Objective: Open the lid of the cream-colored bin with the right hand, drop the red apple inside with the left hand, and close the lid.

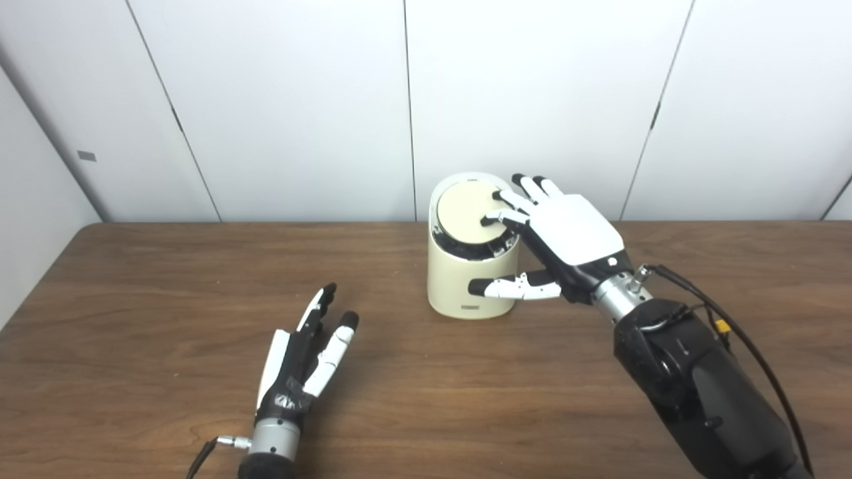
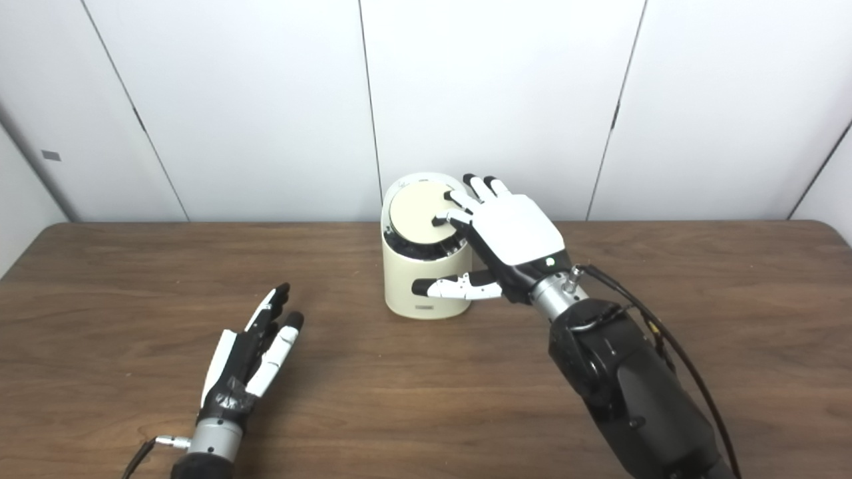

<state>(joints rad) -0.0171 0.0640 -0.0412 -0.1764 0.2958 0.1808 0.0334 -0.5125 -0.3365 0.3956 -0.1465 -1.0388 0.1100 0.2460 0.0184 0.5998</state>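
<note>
The step in hand looks like the last one, closing the lid, or possibly the first press to open it; no red apple shows anywhere, so it may already be inside the bin, though that cannot be seen. The cream-colored bin (image 1: pixel 471 273), a smooth, rounded plastic cylinder, stands upright toward the back of the dark wood-grain table (image 1: pixel 166 279). Its flat, round lid (image 1: pixel 464 214) sits tilted in a dark ring, seemingly not fully seated. The right hand (image 1: pixel 559 239), white-shelled with black-tipped fingers, rests spread over the bin, fingertips touching the lid's right edge and thumb lying across the bin's front wall; it grips nothing. The left hand (image 1: pixel 303 356) is held empty above the table, fingers straight and slightly apart, well apart from the bin. Next, I judge, a gentle downward press to settle the lid level.
</note>
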